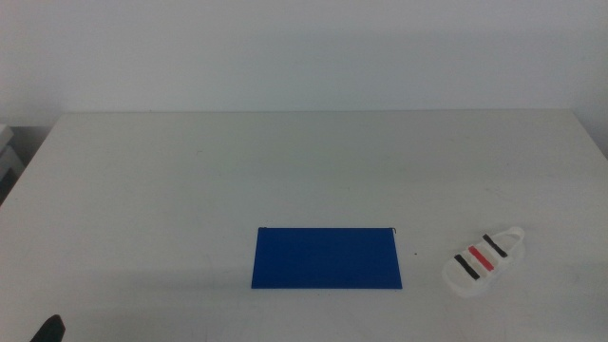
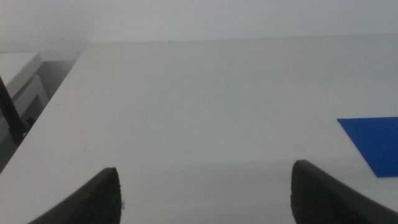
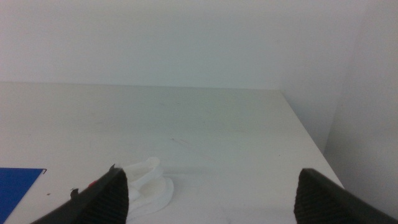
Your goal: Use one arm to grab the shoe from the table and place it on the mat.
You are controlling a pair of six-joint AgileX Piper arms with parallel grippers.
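One dark-blue mat [image 1: 327, 257] and one white sandal-style shoe [image 1: 483, 260] lie on the white-grey table [image 1: 285, 171] in the middle view, the shoe to the right of the mat and apart from it, with bare tabletop between them. The shoe, angled with one end toward the table's far right, carries three straps (black, red, black), and no brand, label or lettering can be read on it or on the mat. Neither arm reaches into the middle view; only a dark tip [image 1: 47, 331] shows at the bottom-left corner, too little to identify with certainty. The left wrist view shows the left gripper [image 2: 205, 193] with its two jaws spread wide over bare table and nothing between them, and one corner of the mat off toward the table's middle. The right wrist view shows the right gripper [image 3: 211, 196], its jaws likewise spread wide and holding nothing, low over the table near its right edge; part of the shoe shows just beyond one jaw, partly hidden by it, with a sliver of the mat farther off to that side.
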